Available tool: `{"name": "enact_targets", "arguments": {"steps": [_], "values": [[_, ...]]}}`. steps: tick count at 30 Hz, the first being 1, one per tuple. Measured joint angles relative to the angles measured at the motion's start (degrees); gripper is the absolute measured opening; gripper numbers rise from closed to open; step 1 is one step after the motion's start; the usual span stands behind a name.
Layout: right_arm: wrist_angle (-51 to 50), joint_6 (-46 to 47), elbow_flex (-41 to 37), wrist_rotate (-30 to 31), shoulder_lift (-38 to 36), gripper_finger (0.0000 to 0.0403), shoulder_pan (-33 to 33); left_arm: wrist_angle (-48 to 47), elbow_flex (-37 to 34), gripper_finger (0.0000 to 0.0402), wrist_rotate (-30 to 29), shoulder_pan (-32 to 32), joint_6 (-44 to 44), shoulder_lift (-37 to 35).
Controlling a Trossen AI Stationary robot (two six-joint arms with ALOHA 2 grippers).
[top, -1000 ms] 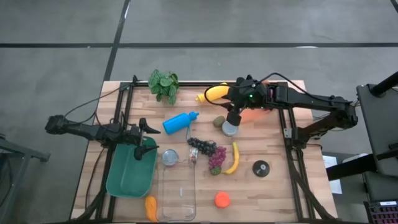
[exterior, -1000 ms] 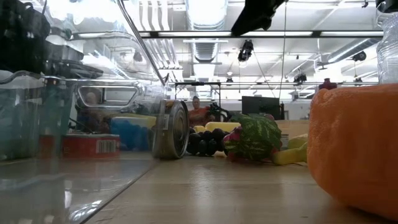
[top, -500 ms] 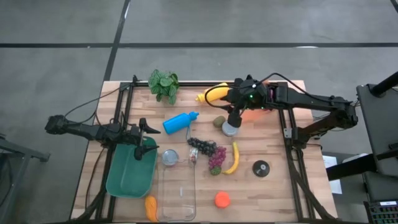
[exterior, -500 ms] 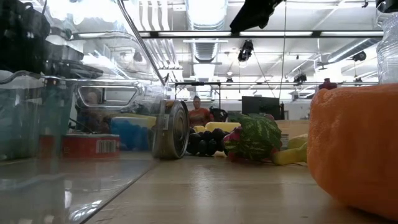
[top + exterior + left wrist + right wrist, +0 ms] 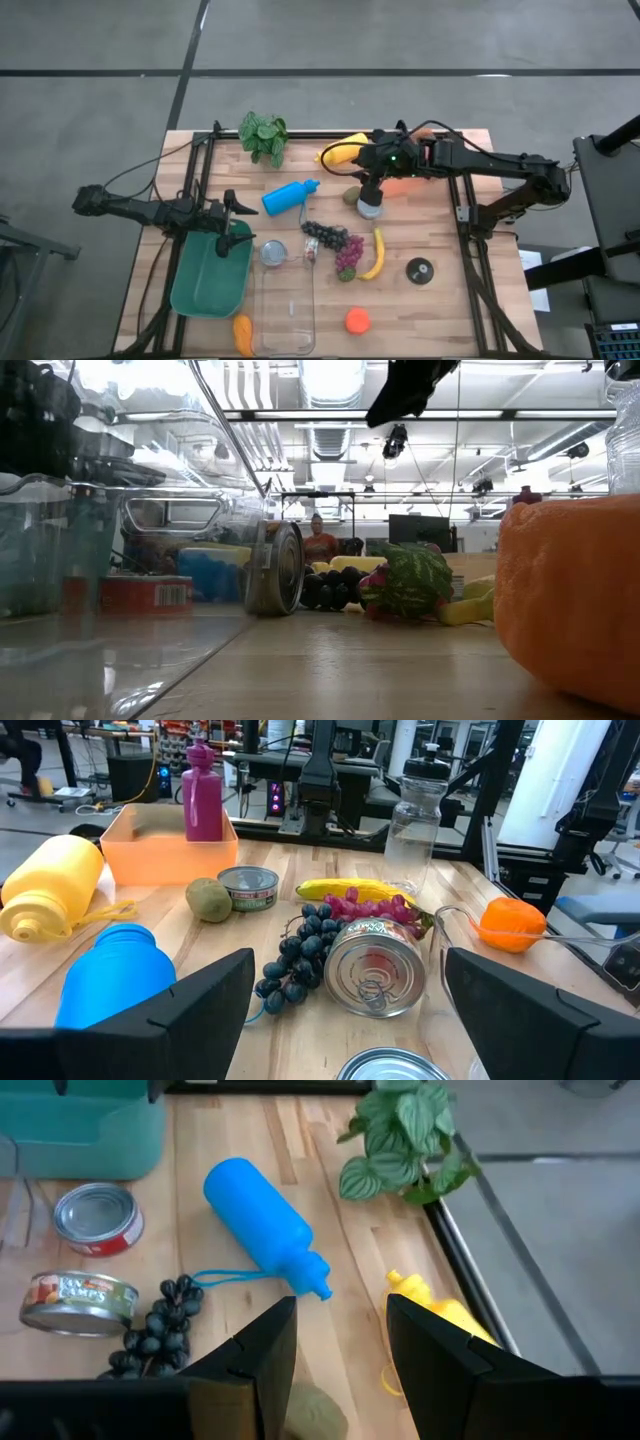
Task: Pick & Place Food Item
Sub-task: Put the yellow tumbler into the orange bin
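Observation:
A brown kiwi point(image 5: 352, 195) lies on the wooden table next to a small closed can point(image 5: 370, 208). My right gripper point(image 5: 372, 186) hovers above both, open and with nothing in it. Its wrist view shows the kiwi point(image 5: 318, 1410) low between its fingers, which stand well clear of the fruit. A banana point(image 5: 376, 255), dark grapes point(image 5: 328, 236), purple grapes point(image 5: 348, 258) and an orange point(image 5: 357, 320) lie nearer the front. My left gripper point(image 5: 238, 215) waits open at the table's left, above the green bin point(image 5: 205, 280).
A blue bottle point(image 5: 290, 196), a yellow bottle point(image 5: 343, 152) and a plant point(image 5: 263, 135) are at the back. Two cans point(image 5: 273, 252) point(image 5: 312, 248), a clear container point(image 5: 287, 310), a black lid point(image 5: 419, 270) and an orange tray point(image 5: 170, 845) are also on the table.

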Motion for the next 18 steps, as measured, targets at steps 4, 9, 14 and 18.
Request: {"name": "enact_targets", "arguments": {"steps": [4,9,14,18], "values": [[0.04,2.49,0.02,6.45,1.85,0.0153,-0.05,0.0,0.0,0.0336,0.0,0.0,0.0,0.02],[-0.63,7.07,0.02,7.18,4.49,0.0153,-0.14,0.0,0.02,0.0336,0.0,0.0,0.0,0.02],[-0.49,10.39,0.02,6.78,6.23,0.0153,-1.86,-0.02,0.0,0.0336,0.0,0.0,0.0,0.02],[-0.41,12.61,1.69,-1.62,8.23,0.0153,-6.96,0.0,0.01,0.0336,0.01,0.0,0.0,0.02]]}}
